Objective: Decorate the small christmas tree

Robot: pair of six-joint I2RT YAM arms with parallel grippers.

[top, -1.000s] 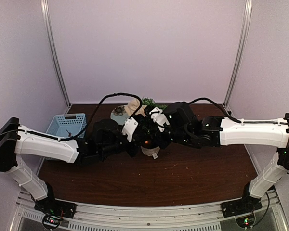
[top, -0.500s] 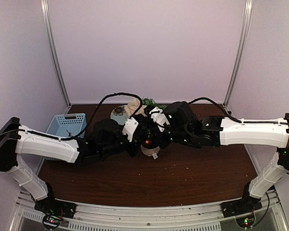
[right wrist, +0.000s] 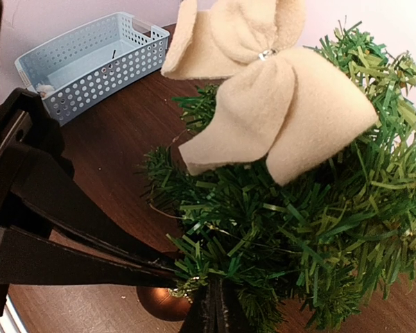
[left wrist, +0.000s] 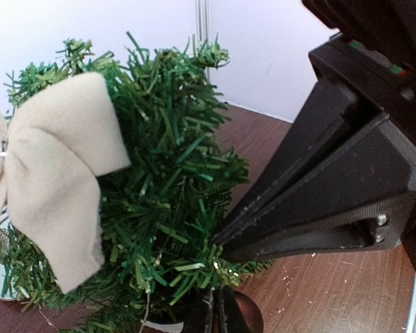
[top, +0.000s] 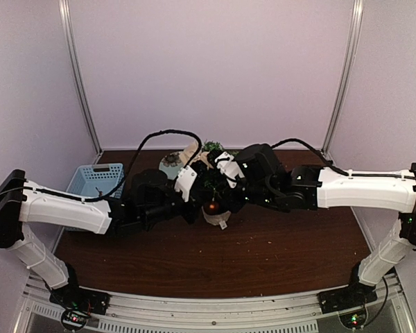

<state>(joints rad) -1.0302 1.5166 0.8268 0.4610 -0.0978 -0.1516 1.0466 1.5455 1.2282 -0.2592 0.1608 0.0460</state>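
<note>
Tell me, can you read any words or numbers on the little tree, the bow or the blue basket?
No words, numbers or signs can be read in any picture.
On the tree: a small white tag shows at its base, but nothing on it can be read.
On the bow: plain cream cloth, nothing written.
On the blue basket: only rows of holes, no writing.

Soft, even light fills the overhead view. The pale walls take a lilac cast, and the dark table carries only faint, diffuse shadows, with detail lost in the blackness at its centre. Both wrist views are bright: the needles of the small christmas tree are crisp, and the wall behind is washed out to near white.
</note>
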